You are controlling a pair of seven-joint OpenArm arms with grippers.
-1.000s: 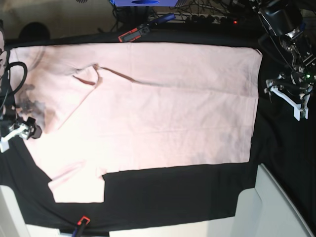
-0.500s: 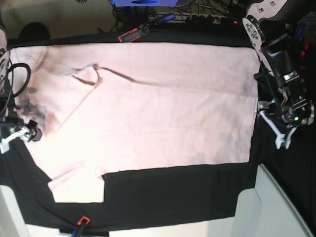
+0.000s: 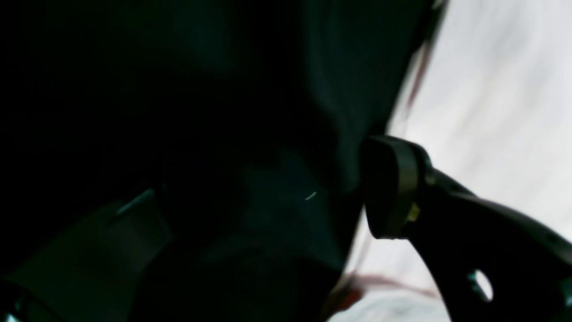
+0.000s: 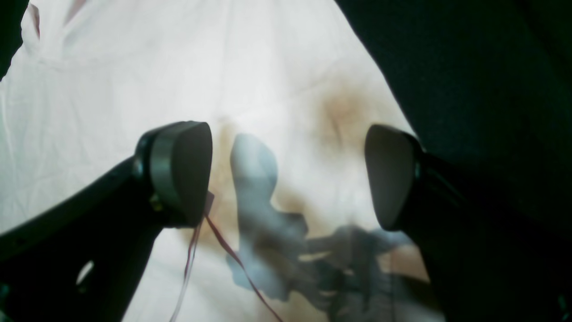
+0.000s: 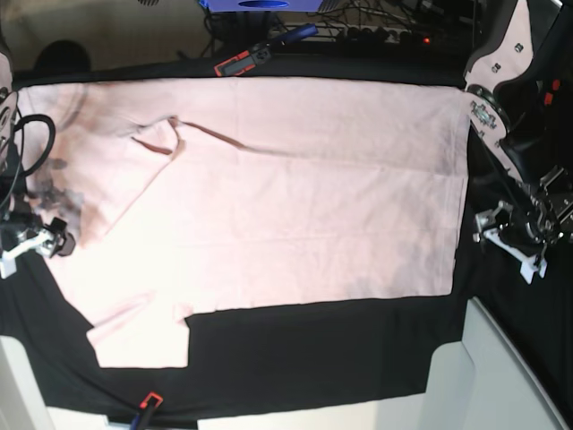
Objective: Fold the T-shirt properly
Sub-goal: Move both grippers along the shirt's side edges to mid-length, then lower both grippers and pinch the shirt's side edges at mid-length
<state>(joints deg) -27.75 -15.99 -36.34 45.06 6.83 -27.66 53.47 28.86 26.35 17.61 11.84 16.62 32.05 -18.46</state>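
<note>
The T-shirt [image 5: 286, 197] lies spread flat on the black table cloth [image 5: 313, 349], covering most of the surface, with its hem edge toward the base view's right and its sleeves toward the left. One fold crease runs across the upper chest area.

The left gripper [image 5: 510, 235] sits at the base view's right, just beside the hem edge over the black cloth. Its jaws stand apart and hold nothing; the left wrist view shows one finger pad [image 3: 393, 188] at the fabric border.

The right gripper [image 4: 288, 174] hangs above the shirt's collar end at the base view's left. Its jaws are spread wide, with pale fabric and the gripper's dark shadow visible between them, nothing gripped
</note>
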